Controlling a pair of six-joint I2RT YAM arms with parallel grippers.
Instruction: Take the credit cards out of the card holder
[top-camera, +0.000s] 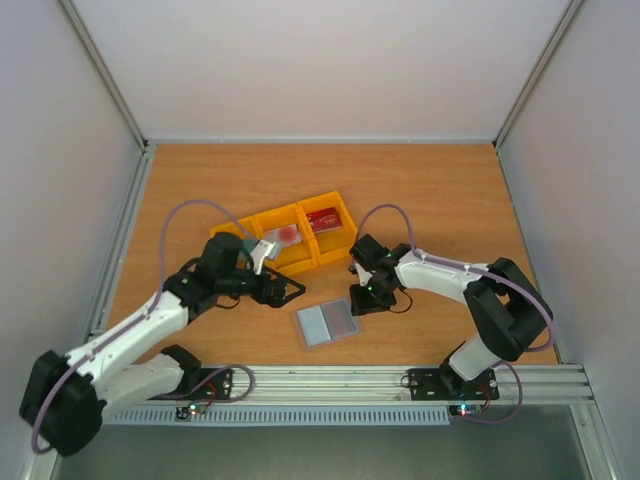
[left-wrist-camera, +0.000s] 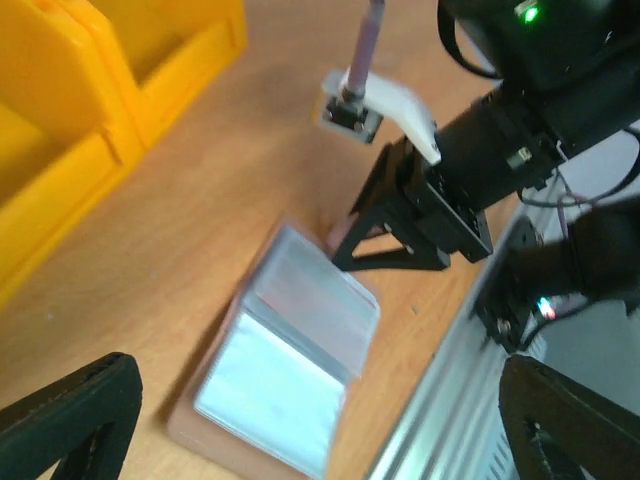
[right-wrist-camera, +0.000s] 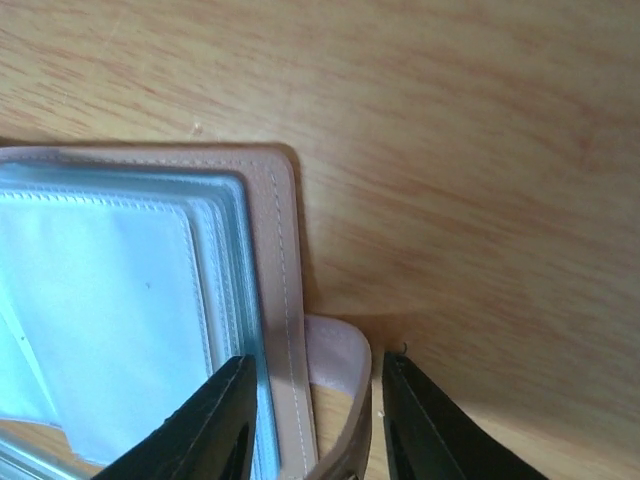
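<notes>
Your right claw (right-wrist-camera: 315, 362) stands apart astride the edge of the card holder (right-wrist-camera: 270, 250), seemingly not yet pinching; close gently, keeping it flat on the tabletop (right-wrist-camera: 450, 150). Your left claw (left-wrist-camera: 318, 363) gapes empty near it.

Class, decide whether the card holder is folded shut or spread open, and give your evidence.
Spread open. The card holder lies flat with its pale blue-grey inside facing up, both pocket panels side by side.

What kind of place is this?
Probably a lab robot test cell: a wooden tabletop boxed in by plain white walls, with the left arm and right arm bolted to an aluminium rail at its near edge.
</notes>
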